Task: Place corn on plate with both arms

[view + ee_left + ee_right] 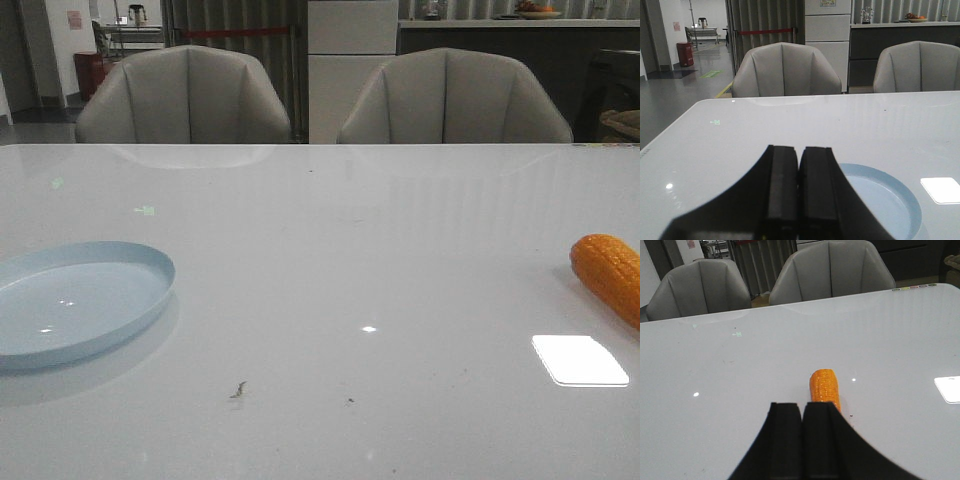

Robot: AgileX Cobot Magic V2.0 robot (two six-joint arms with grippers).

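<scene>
So the big glossy white bench (320, 260) took up pretty much the whole front view, with two grey padded chairs (185, 95) pushed up along its far edge. A bright square of reflected light (580, 360) sat on the surface toward the right side.

The plate (70, 300), pale blue and shallow, was lying flat at the left edge of the bench, partly cut off by the frame. Nothing was on it. In the left wrist view the plate (885, 200) showed up just past the left gripper (799, 200), partly hidden behind it.

The corn (610, 275) was way over at the right edge, well apart from the plate, lying on its side on the bare bench with part of it out of frame. From the right wrist view the corn (825, 387) pointed away from the camera, with its near end tucked behind the right gripper (802, 440).

Both pairs of fingers were pressed together with nothing between them, the left fingers (782, 195) and the right fingers (785, 440) alike. Neither arm showed in the front view.
</scene>
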